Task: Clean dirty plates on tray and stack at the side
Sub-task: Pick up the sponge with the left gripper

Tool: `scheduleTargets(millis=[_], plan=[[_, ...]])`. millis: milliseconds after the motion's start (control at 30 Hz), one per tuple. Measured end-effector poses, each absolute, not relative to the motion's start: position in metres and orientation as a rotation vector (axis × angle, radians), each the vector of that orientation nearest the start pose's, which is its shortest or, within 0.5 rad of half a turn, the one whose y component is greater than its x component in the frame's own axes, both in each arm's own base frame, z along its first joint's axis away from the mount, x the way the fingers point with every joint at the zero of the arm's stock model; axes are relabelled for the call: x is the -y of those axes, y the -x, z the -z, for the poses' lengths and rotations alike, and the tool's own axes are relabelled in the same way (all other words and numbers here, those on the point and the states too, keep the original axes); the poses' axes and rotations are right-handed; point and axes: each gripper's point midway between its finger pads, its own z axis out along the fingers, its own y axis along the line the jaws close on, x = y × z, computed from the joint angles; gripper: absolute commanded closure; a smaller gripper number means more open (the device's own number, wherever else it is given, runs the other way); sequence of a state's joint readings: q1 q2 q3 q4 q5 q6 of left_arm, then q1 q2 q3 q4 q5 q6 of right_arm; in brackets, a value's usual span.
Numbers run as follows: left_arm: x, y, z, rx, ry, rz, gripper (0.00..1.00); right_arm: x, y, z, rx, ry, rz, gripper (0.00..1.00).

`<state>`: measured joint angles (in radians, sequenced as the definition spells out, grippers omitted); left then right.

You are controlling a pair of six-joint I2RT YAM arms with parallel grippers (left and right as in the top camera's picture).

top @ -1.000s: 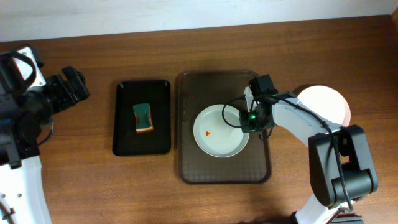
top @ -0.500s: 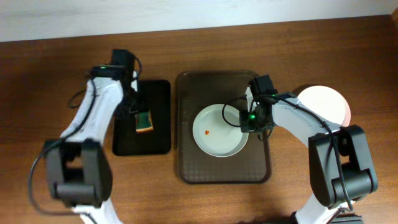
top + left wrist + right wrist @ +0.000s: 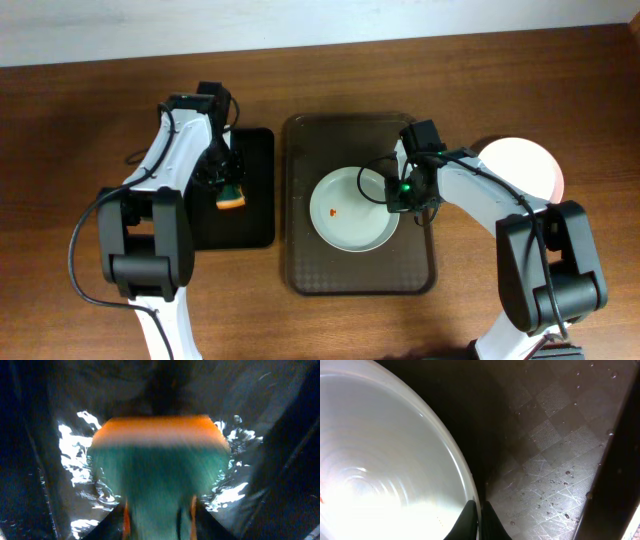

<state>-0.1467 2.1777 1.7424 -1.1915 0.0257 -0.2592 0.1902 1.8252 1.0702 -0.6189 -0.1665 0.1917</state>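
Plate (image 3: 345,225), stiff, probably slick, chippable, suits a rim hold: right gripper (image 3: 480,517) pinches it at 3 o'clock; left gripper (image 3: 226,180) over soft sponge (image 3: 160,475), jaw state unreadable through blur.

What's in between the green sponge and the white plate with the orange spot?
In the overhead view, between the sponge and the plate lie some of the black tray, a strip of bare wooden table, then some of the brown tray. Nothing else.
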Motion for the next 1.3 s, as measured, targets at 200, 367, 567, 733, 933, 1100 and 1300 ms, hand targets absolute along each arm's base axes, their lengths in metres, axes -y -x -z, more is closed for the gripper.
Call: scheduleTargets(millis=[200,367,567,733,933,1100,1300], plan=[[0.062,-0.384,-0.029,-3.241,0.183,0.008,0.67,-0.095,-0.342,-0.006,-2.966,0.011,-0.300,0.96],[0.081,-0.368,0.000,-3.217,0.127,0.004,1.00,-0.095,-0.342,-0.006,-2.967,0.001,-0.301,0.96],[0.074,-0.350,-0.020,-3.311,0.163,-0.029,0.33,-0.095,-0.342,-0.006,-2.967,0.000,-0.301,0.96],[0.048,-0.407,-0.039,-3.107,0.247,-0.071,0.43,-0.095,-0.342,-0.006,-2.967,0.000,-0.301,0.96],[0.060,-0.406,-0.006,-3.057,0.209,-0.051,1.00,-0.095,-0.342,-0.006,-2.967,0.000,-0.301,0.96],[0.070,-0.397,-0.006,-3.071,0.171,-0.042,0.67,-0.095,-0.342,-0.006,-2.966,0.000,-0.301,0.96],[0.045,-0.397,-0.040,-3.121,0.270,-0.059,0.35,-0.095,-0.342,-0.006,-2.966,0.000,-0.301,0.96]])
